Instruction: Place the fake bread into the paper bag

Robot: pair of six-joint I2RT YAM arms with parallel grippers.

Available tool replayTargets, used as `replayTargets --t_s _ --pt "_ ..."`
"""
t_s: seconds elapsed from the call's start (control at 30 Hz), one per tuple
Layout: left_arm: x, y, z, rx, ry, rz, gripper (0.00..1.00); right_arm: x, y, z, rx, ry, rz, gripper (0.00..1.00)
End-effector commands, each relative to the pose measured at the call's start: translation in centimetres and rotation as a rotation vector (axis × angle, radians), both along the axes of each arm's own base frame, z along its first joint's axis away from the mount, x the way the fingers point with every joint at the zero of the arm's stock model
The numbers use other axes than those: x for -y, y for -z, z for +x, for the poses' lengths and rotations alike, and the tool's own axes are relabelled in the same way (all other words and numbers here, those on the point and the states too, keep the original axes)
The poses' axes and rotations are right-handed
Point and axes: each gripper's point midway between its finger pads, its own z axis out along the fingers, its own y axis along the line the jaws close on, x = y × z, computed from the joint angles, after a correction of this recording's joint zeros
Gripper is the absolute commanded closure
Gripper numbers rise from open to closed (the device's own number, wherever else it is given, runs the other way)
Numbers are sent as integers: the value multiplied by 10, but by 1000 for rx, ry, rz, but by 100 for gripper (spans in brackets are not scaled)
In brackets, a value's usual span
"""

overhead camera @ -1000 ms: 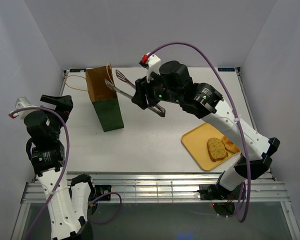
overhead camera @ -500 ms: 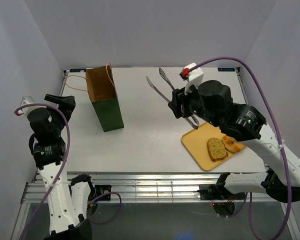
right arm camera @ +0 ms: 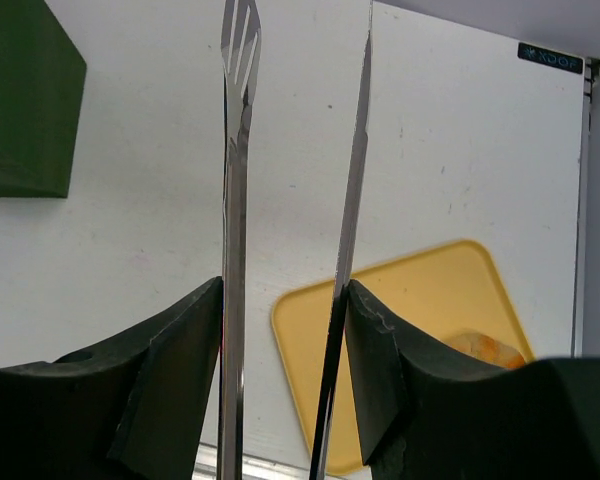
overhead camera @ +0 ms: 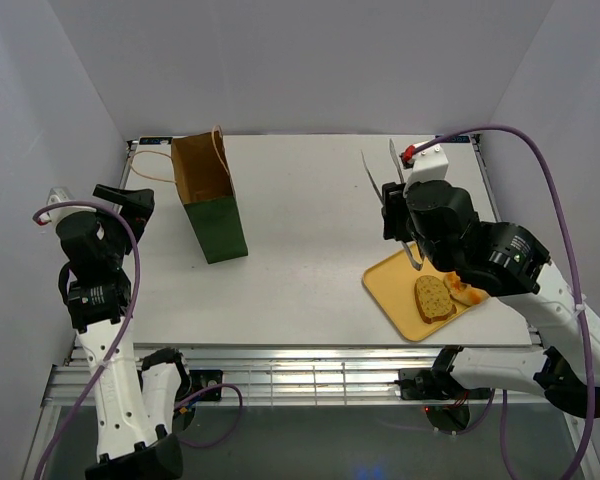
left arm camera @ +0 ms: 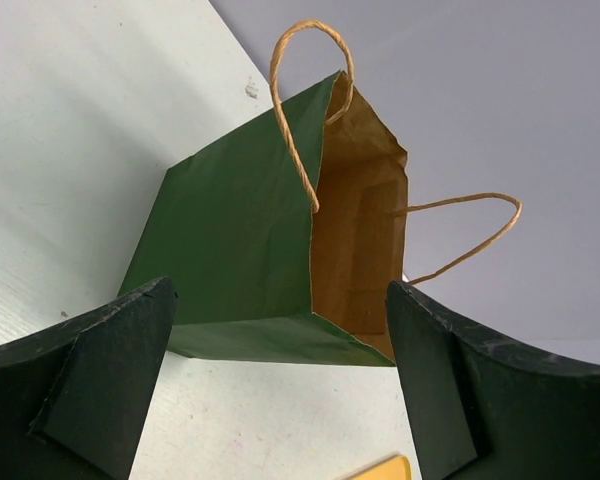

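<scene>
Your right gripper [right arm camera: 280,335] is clamped on the long metal tongs [right arm camera: 236,190]: the two blades pass between its fingers [right arm camera: 175,360], each lying against an inner finger face. The blades stand apart with nothing held between them. In the top view you find this gripper raised above the far left edge of the yellow tray [overhead camera: 392,282], with the tongs pointing toward the far edge of the table [overhead camera: 300,260]. The fake bread that you can see lies on that tray, at the near right of the table. It consists of a speckled slice [overhead camera: 435,298] lying flat and a round bun [overhead camera: 464,291] touching the slice on its right. Neither piece is touched by the tongs. Your left gripper [left arm camera: 280,295] hangs with its fingers spread wide and holds nothing. It sits at the left edge of the table, just beside the paper bag [overhead camera: 212,205] and facing it. The bag stands upright at the far left of the table, well apart from the tray, dark green outside and brown inside. Its mouth is open, and its two pale cord handles [left arm camera: 298,110] loop out from the rim. What lies at the bottom of the bag cannot be told from these views.
</scene>
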Motion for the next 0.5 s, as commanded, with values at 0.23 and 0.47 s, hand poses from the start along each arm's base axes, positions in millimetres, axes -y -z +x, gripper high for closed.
replayTargets --t_s 0.23,0.47 --pt "6 -10 -4 43 39 29 4 39 35 2 -172 234 -136 43" --pt "12 -3 2 26 78 14 4 52 77 12 -318 330 -203 44"
